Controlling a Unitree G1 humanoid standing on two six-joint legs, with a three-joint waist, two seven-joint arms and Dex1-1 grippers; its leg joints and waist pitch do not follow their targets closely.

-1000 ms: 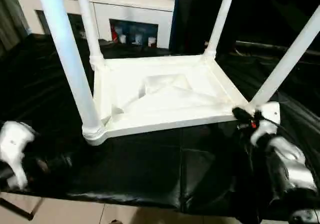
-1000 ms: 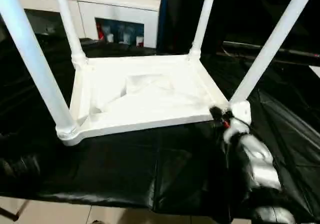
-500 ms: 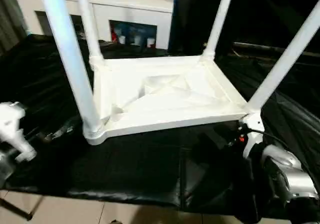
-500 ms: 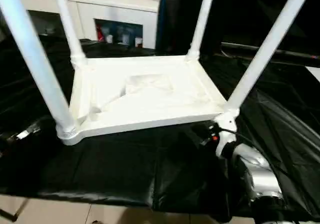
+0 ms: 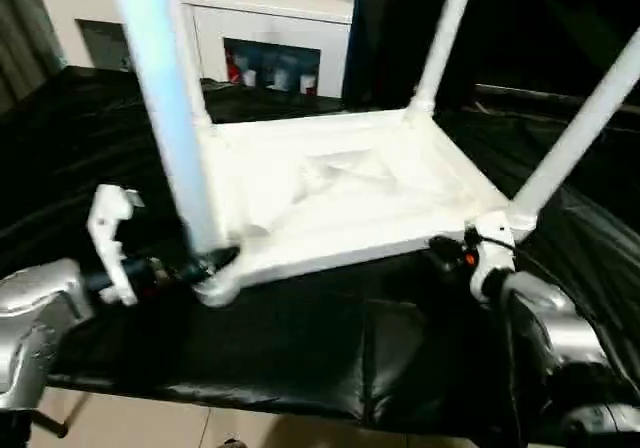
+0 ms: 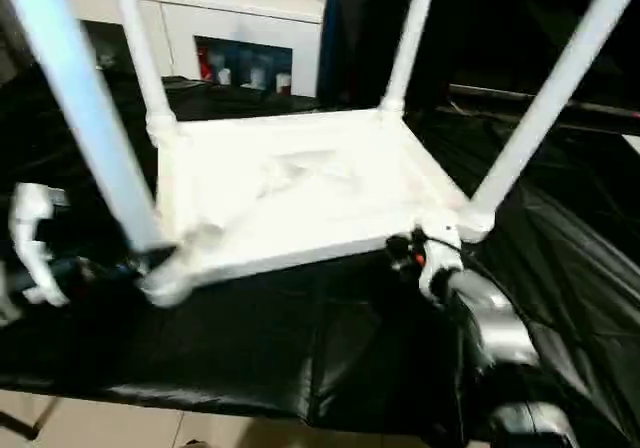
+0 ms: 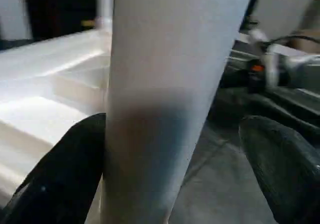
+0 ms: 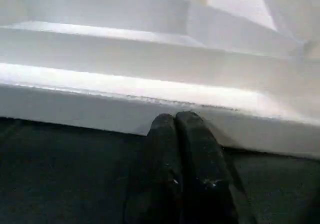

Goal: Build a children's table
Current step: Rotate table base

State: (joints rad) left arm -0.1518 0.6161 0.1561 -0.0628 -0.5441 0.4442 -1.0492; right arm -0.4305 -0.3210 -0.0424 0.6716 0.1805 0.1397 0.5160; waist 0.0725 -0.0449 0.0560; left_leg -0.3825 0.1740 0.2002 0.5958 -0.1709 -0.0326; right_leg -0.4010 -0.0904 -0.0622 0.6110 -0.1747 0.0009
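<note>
The children's table lies upside down on the black cloth, its ribbed white tabletop (image 5: 340, 198) facing up. All its legs stand upward, among them the near-left leg (image 5: 170, 98) and the near-right leg (image 5: 580, 128). My left gripper (image 5: 213, 264) is open at the base of the near-left leg. Its fingers (image 7: 65, 174) straddle that leg (image 7: 165, 84), one touching it and the other apart. My right gripper (image 5: 440, 253) is shut with nothing in it. Its closed fingertips (image 8: 177, 131) press against the tabletop's near rim (image 8: 100, 104), close to the near-right corner.
The black-draped work table (image 5: 300, 338) carries everything, and its front edge drops to a tiled floor (image 5: 130, 430). A white cabinet (image 5: 270, 8) with glass doors stands behind. Upright legs rise close to both forearms.
My left arm has swung in from the left, and its gripper now straddles the near-left leg's base. My right gripper has come up against the near rim by the near-right corner.
</note>
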